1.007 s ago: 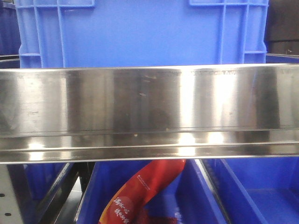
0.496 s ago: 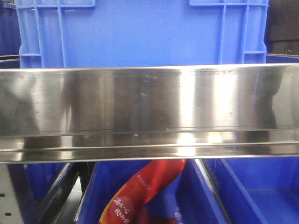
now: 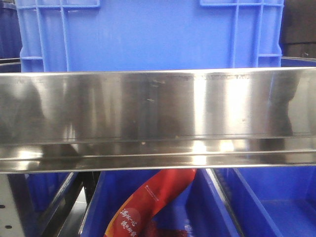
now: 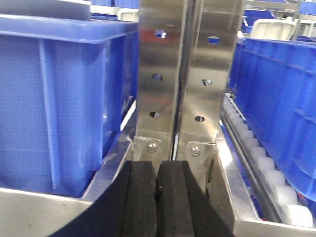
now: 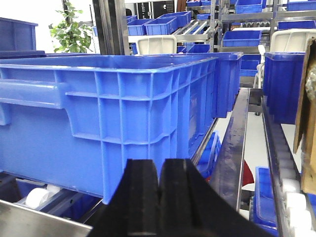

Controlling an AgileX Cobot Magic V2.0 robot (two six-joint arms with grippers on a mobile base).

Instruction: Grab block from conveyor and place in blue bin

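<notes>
Looking around, I am seeing a roller conveyor but no block anywhere, so its handling is staying guesswork; both the left gripper (image 4: 157,197) and right gripper (image 5: 159,197) are sitting clenched, empty, beside the blue bin (image 5: 123,108).

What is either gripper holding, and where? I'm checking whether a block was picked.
Nothing: the left gripper and right gripper are both shut on nothing.

Bin (image 3: 148,34) behind steel rail (image 3: 158,118); packet (image 3: 148,202) in crate (image 3: 207,207) below.
</notes>
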